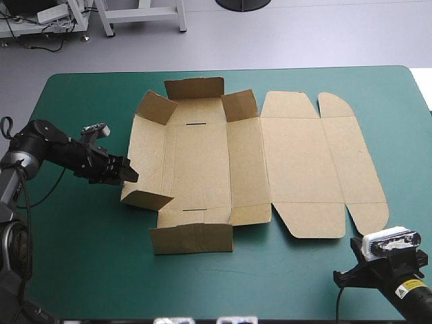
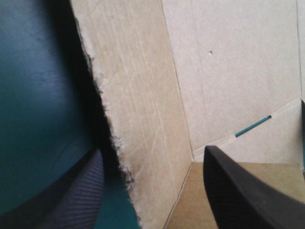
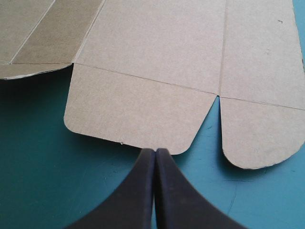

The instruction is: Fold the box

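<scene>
High view: the box (image 1: 223,162) lies mid-table (image 1: 81,270), mostly flat, with the flaps at its 12, 6 and 9 o'clock sides part-raised.

Left wrist view: the left tool (image 2: 153,151) stands wide, straddling the raised wall (image 2: 138,119).

Right wrist view: the right tool (image 3: 155,155) is pressed together and empty, at the flat lid flap (image 3: 138,114).

Most of the folding looks undone.

Bare teal-green cover (image 1: 81,260) surrounds the box (image 1: 297,162); its raised left wall (image 2: 143,119) stands between the fingers (image 2: 238,191) of the left gripper (image 1: 129,174)
</scene>
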You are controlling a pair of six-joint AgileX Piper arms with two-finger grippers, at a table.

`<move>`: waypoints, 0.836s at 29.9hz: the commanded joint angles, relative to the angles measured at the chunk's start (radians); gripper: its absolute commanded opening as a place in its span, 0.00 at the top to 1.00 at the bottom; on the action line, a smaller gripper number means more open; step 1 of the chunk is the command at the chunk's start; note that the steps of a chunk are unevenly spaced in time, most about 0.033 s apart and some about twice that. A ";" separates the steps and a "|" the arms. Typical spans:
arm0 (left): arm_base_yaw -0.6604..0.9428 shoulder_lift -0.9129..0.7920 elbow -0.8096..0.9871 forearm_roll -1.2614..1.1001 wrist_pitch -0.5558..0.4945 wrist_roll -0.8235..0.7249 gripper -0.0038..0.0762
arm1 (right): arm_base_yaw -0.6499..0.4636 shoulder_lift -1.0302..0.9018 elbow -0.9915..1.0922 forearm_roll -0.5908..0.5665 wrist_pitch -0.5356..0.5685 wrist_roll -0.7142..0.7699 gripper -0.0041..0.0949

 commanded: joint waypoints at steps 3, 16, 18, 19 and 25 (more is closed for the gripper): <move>-0.007 -0.009 -0.025 -0.071 0.080 -0.025 0.40 | -0.011 0.009 -0.026 0.008 -0.068 -0.007 0.98; -0.121 0.041 -0.025 -0.110 0.077 -0.022 0.40 | -0.011 0.009 -0.026 0.008 -0.068 -0.007 0.98; -0.135 0.041 -0.025 -0.090 0.060 -0.022 0.40 | -0.011 0.009 -0.026 0.008 -0.068 -0.007 0.98; -0.143 0.041 -0.025 -0.086 0.053 -0.022 0.42 | -0.011 0.009 -0.026 0.008 -0.068 -0.007 0.98; -0.145 0.041 -0.025 -0.062 0.032 -0.057 0.96 | -0.011 0.009 -0.026 0.008 -0.068 -0.007 0.98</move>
